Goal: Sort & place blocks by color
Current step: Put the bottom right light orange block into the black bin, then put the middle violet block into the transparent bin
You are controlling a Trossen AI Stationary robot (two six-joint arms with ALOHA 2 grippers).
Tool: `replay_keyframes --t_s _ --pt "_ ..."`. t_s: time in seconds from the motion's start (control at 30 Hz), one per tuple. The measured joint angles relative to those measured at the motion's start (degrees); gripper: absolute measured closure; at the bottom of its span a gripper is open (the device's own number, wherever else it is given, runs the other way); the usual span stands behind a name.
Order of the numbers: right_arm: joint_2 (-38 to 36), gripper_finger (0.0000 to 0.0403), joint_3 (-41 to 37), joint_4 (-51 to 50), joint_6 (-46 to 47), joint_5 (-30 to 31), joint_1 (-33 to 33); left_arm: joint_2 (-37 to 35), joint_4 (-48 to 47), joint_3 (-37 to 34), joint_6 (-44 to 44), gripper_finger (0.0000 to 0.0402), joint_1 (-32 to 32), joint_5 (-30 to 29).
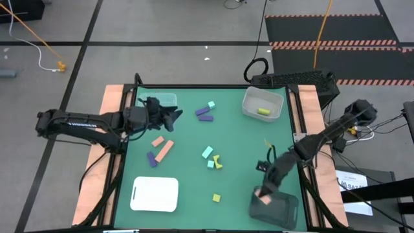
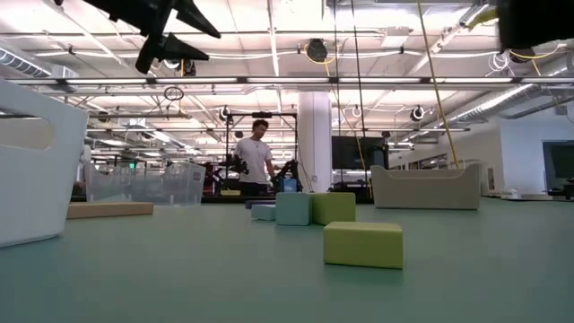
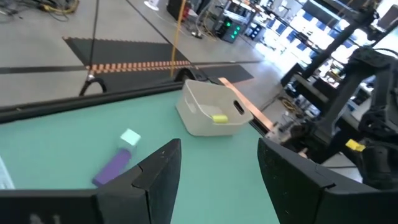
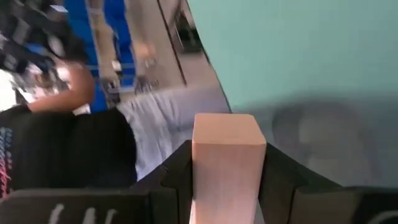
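Blocks lie scattered on the green table [image 1: 239, 139]: purple bars [image 1: 204, 114], a mint cube [image 1: 211, 103], salmon pink blocks [image 1: 163, 147], a purple block [image 1: 152, 158], mint pieces [image 1: 207, 153], a yellow arch [image 1: 218, 162] and a yellow cube [image 1: 217, 197]. One more yellow block [image 1: 263, 111] lies in the white tub [image 1: 248, 103]. My left gripper [image 3: 217, 174] is open and hovers beside the clear tub [image 1: 165, 99], holding nothing. My right gripper [image 4: 227, 171] is shut on a salmon pink block [image 1: 262, 195] over the dark tray [image 1: 281, 210]. My right gripper pinches the salmon pink block [image 4: 227, 155] between its two fingers, one on each of two opposite sides. The block's square end [image 4: 227, 129] sticks out past the fingertips. It sits over the dark tray's left far corner; it does not rest on the tray.
A white tray [image 1: 154, 194] lies near the table's near left corner. In the low view, a yellow block [image 2: 363, 244] and a mint cube [image 2: 293, 208] stand in the foreground, and a person [image 2: 256, 161] stands in the room behind. Open green surface lies mid-table on the right.
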Motion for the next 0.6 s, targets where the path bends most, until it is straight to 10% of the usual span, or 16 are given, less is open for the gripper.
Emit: replay_keyframes --t_s 0.3,0.6 --pt "0.0 0.0291 0.0 -5.4 5.0 0.0 7.2 0.0 0.0 0.0 -2.3 0.0188 -3.1 0.0" --pt "0.0 0.0151 0.0 -5.2 2.1 0.0 8.2 0.0 0.0 0.0 -5.2 0.0188 -4.6 0.0"
